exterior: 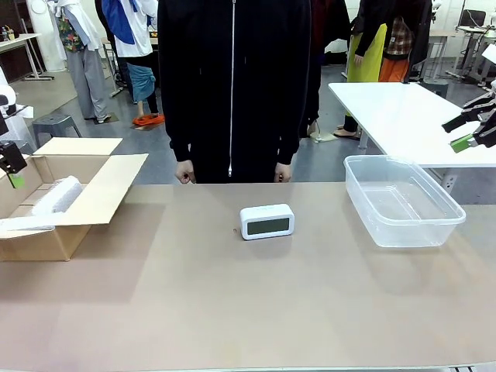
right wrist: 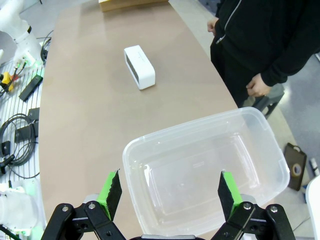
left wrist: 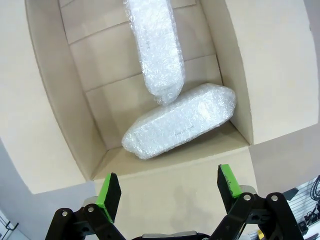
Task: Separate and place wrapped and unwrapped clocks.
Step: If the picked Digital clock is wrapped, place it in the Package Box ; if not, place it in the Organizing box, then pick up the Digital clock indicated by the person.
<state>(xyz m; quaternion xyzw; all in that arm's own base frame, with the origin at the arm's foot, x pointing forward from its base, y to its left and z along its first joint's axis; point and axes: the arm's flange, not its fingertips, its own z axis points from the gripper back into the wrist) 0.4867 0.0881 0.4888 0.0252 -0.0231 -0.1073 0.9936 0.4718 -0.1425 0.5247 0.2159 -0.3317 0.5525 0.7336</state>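
A bare white clock with a grey screen stands at the middle of the table, also seen from the right wrist as the clock. Two bubble-wrapped bundles lie in the open cardboard box at the left. One bundle leans across the other, and one wrapped bundle shows from the front. My left gripper hangs open above the box, at the left edge in the front view. My right gripper hangs open and holding nothing above the clear bin, at the right edge in the front view.
The clear plastic bin stands at the table's right with nothing in it. A person in a black jacket stands at the far edge, one hand and the other hand hanging near the table. Cables and tools lie beside the table.
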